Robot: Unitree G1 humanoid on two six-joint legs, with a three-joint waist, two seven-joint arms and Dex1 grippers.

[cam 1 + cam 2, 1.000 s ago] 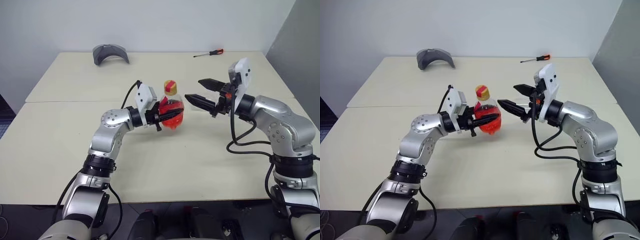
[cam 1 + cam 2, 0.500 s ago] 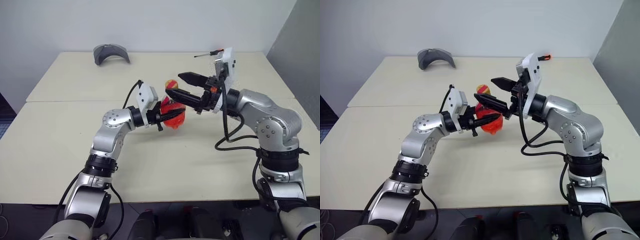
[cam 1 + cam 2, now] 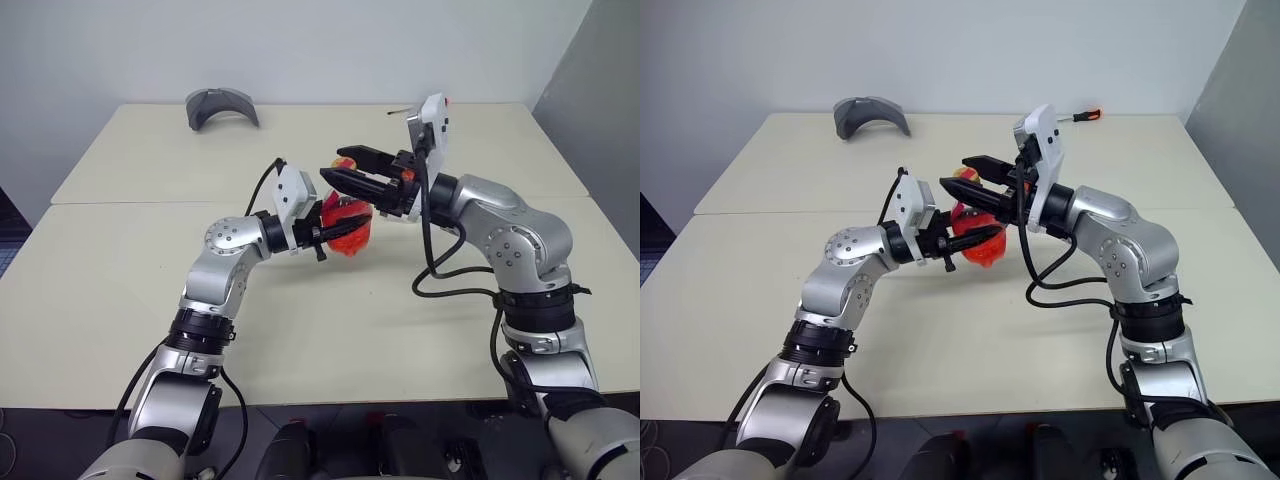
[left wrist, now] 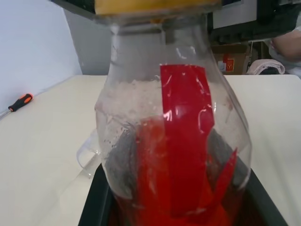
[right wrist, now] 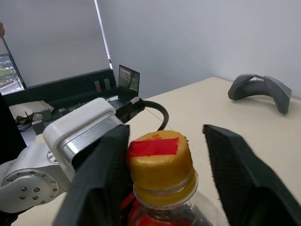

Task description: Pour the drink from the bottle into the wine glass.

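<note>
right wrist view looks down along the right gripper [image 5: 160, 174], whose two black fingers [image 5: 101, 183] stand on either side of the bottle's yellow cap [image 5: 160, 162]; one finger sits against the cap while a gap shows beside the other, so the jaws bracket the cap without pinching it. a strip of red tape crosses the cap top, with no writing readable on it. in the left eye view the left gripper [image 3: 330, 228] is pressed onto the rounded body of the bottle [image 3: 347, 222], holding it upright above the table [image 3: 130, 290], between the two arms. the drink [image 4: 174, 188] fills the lower part of the bottle, bright red, with a red strip running up the clear wall; no brand or lettering can be read there. farther out, a grey curved object [image 3: 220, 106] lies near the far edge of the table, and a screwdriver [image 3: 1085, 115] with an orange and black handle lies at the far right.
</note>
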